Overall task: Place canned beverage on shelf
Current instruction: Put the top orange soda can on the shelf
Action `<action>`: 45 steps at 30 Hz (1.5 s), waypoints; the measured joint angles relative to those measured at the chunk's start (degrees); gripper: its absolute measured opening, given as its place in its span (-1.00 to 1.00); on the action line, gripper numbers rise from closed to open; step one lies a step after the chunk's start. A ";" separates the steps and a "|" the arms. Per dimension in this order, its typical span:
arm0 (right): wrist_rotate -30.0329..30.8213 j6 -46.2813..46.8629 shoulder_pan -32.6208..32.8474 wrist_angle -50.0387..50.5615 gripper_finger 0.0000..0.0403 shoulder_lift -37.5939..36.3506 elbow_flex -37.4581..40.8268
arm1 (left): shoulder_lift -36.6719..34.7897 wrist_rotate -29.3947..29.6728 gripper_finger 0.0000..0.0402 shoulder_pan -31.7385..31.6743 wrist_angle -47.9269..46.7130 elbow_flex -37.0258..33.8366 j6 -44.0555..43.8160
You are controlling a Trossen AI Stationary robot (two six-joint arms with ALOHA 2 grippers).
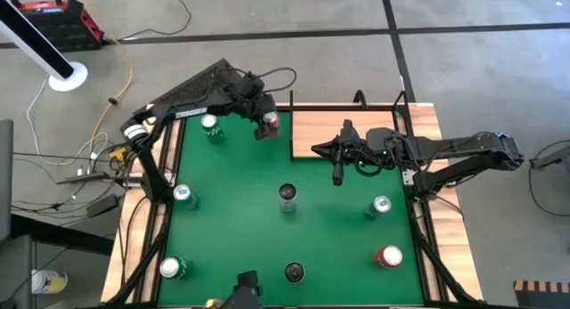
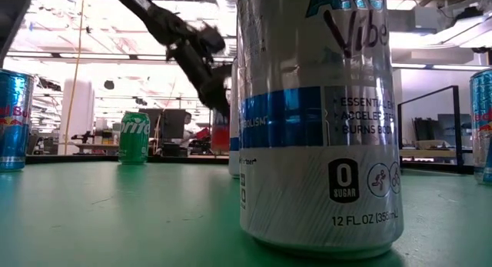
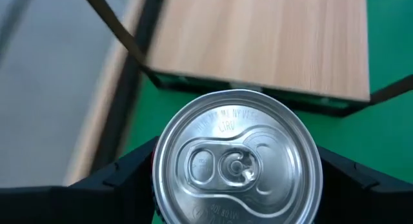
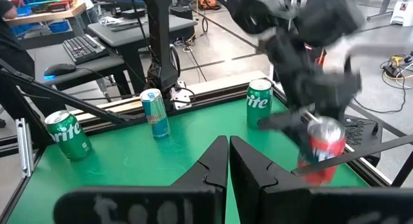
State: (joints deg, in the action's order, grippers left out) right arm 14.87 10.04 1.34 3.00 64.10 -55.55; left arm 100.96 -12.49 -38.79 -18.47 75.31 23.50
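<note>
Red can (image 1: pixel 269 124) is hanging clenched in the left gripper (image 1: pixel 267 126) beside the shelf (image 1: pixel 321 131), positioned for placing; the right gripper (image 1: pixel 337 174) is waiting pinched closed.

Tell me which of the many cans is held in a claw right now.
The red aluminium can at the far edge, beside the pale-wood shelf panel. The left claw is shut on it; every other can stands free on the green felt, and the right claw is empty.

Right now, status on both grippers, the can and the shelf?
Left gripper shut on red can, beside shelf. Can not yet over the shelf. Right gripper shut, empty, at shelf's front edge.
</note>
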 joint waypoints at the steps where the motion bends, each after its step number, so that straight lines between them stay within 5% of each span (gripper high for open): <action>1: 0.00 0.00 0.00 -0.02 -0.79 0.00 0.00 | -1.49 0.96 0.40 0.00 -0.20 0.02 0.37; 16: 0.00 -0.20 0.00 -0.08 -0.79 0.00 0.00 | -16.66 6.34 0.40 1.81 14.68 0.15 -3.94; 30: 1.16 -0.58 -0.74 0.29 -0.79 -4.22 0.00 | -6.27 3.81 0.40 11.03 27.54 5.00 -8.43; 45: 13.96 4.93 -5.01 15.83 -0.79 -12.40 0.02 | 19.37 4.44 0.40 15.17 -7.05 38.59 -8.05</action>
State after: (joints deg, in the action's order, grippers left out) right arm 28.83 14.98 -3.67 18.84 51.69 -55.53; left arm 120.33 -8.06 -23.61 -25.52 113.90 15.45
